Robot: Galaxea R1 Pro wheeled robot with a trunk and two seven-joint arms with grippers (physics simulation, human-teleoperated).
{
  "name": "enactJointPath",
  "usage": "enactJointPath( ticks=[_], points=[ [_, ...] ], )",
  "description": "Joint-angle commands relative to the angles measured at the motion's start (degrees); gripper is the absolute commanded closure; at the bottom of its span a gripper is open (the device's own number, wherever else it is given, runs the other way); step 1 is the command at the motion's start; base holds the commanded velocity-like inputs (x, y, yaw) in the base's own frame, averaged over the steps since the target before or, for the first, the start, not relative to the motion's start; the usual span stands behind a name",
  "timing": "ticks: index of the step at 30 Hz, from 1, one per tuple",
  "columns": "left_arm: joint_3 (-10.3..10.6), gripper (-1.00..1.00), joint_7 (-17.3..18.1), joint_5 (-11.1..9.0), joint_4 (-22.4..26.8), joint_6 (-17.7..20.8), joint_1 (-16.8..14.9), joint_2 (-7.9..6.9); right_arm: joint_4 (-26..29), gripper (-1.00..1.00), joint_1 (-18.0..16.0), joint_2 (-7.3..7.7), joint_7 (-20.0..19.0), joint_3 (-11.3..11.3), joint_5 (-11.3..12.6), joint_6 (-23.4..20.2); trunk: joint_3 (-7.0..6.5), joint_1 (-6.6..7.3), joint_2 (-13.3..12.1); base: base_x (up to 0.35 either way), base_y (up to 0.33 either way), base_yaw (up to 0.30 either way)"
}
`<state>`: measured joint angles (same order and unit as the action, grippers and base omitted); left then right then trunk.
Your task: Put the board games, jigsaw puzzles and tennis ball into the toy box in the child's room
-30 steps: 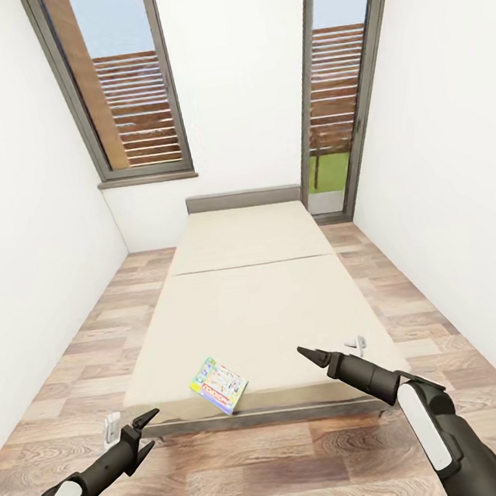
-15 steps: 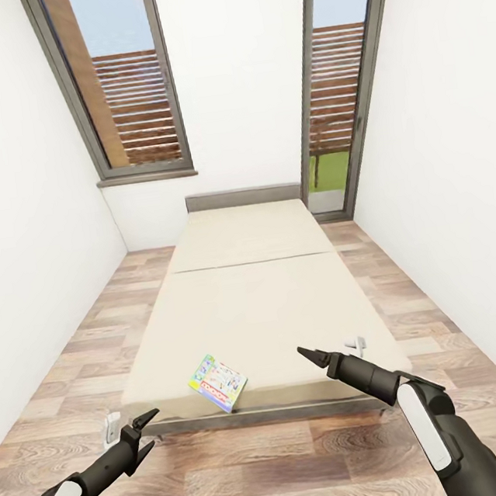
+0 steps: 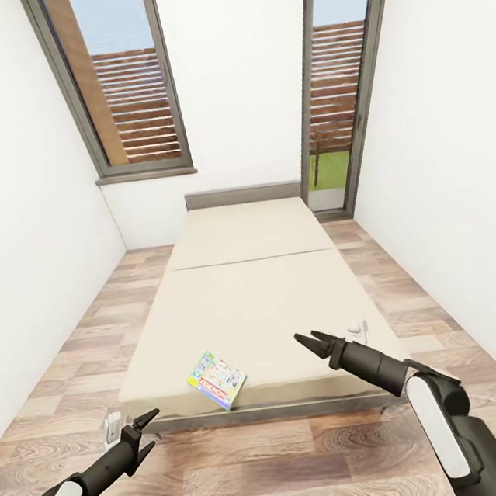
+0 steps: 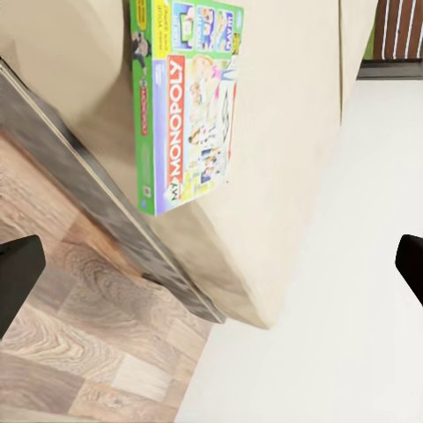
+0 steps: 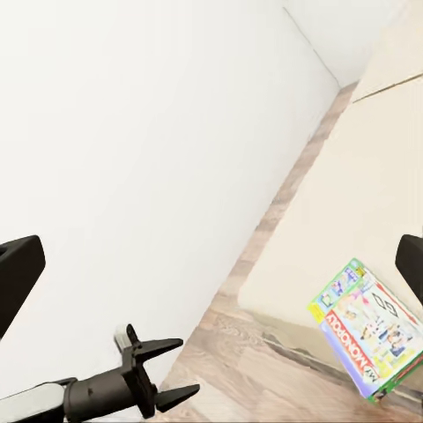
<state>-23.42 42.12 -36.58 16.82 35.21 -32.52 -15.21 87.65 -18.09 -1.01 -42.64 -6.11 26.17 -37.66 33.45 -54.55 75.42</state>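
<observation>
Rising slightly, the right gripper (image 3: 306,341) hovers open over the bed (image 3: 248,310); the left gripper (image 3: 149,431), jaws wide, waits at seven o'clock. A green-bordered board game (image 3: 217,380) overhangs the foot edge; a clumsy nudge might tip it floorward.

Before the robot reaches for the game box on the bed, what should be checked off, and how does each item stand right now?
1. Game box lies flat on the bed near its foot edge: ok.
2. Nothing rests on top of the box: ok.
3. Left claw open and empty: ok.
4. Right claw open and empty: ok.
5. A claw is already at the box: not ok; the left one hangs over the floor short of the bed, the right one above the mattress beside the box.
6. Second game box on the bed is located: cannot tell; I see just one there.
</observation>
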Motion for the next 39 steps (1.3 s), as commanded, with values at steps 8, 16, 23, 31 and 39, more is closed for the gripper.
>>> enactJointPath(
  ticks=[8,16,23,31,39],
  points=[
    [-0.1,-1.00,0.1,-0.2,0.0,0.3,0.0,0.08,3.5,-1.00,4.8,-0.37,-0.5,0.4,4.5,-4.6,1.49,-1.76,3.3,0.000,0.000,0.000],
    [-0.1,-1.00,0.1,-0.2,0.0,0.3,0.0,0.09,3.8,-1.00,5.4,-0.45,-0.4,0.3,5.4,-5.0,2.93,-3.52,6.5,0.000,0.000,0.000],
    [-0.1,-1.00,0.1,-0.2,0.0,0.3,0.0,0.08,3.8,-1.00,5.5,-0.48,-0.3,0.3,5.5,-4.9,4.19,-5.06,9.3,0.000,0.000,0.000],
    [-0.1,-1.00,0.1,-0.2,0.0,0.3,0.0,0.09,3.8,-1.00,5.5,-0.48,-0.3,0.3,5.6,-4.9,5.62,-6.81,12.5,0.000,0.000,0.000],
    [-0.1,-1.00,0.4,-0.3,0.0,0.4,0.0,0.09,3.8,-1.00,5.5,-0.48,-0.3,0.3,5.6,-4.9,7.06,-8.57,15.7,0.000,0.000,0.000]
  ],
)
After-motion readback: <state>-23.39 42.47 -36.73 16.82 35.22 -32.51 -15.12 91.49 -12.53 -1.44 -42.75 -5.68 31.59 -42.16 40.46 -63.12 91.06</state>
